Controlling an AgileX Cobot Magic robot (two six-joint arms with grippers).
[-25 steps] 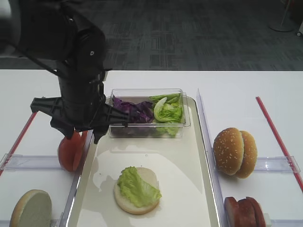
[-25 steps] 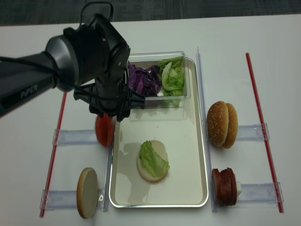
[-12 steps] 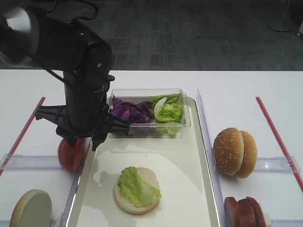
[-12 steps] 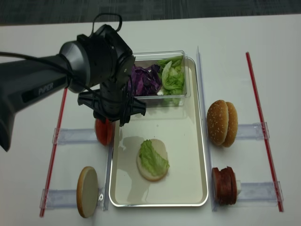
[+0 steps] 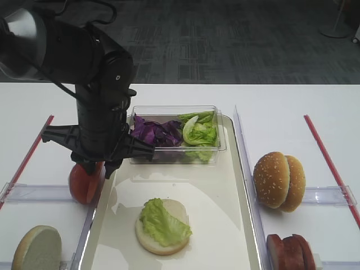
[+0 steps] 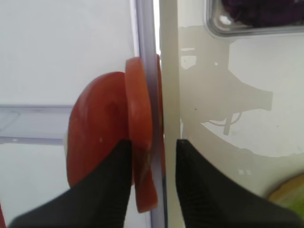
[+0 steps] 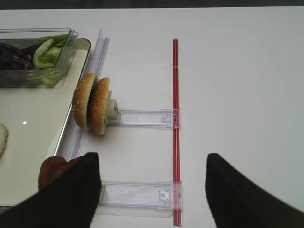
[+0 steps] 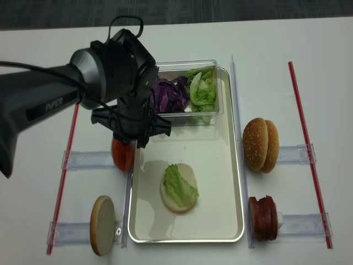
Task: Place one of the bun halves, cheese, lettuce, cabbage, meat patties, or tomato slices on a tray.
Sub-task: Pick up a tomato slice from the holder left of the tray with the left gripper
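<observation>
Two tomato slices [image 5: 83, 183] stand on edge in a clear rail just left of the cream tray [image 5: 208, 194]. My left gripper [image 5: 95, 166] reaches down over them. In the left wrist view its black fingers [image 6: 109, 190] straddle the nearer slice [image 6: 140, 142]. The left finger is against the slice, while a gap and the rail separate it from the right finger, so the left gripper [image 6: 153, 145] is open. On the tray lies a bun bottom [image 5: 174, 239] topped with lettuce [image 5: 162, 222]. My right gripper [image 7: 152, 159] hangs open over bare table, holding nothing.
A clear box [image 5: 174, 152] of purple cabbage [image 5: 154, 130] and lettuce sits at the tray's far end. Sesame bun tops [image 5: 278, 180] and meat patties [image 5: 289, 253] stand in rails at the right, a pale bun bottom [image 5: 36, 250] at front left. Red strips [image 5: 332, 163] border the table.
My left gripper has come down over the tomato slices, and its fingers have narrowed around the nearer slice. Nothing else has moved.
</observation>
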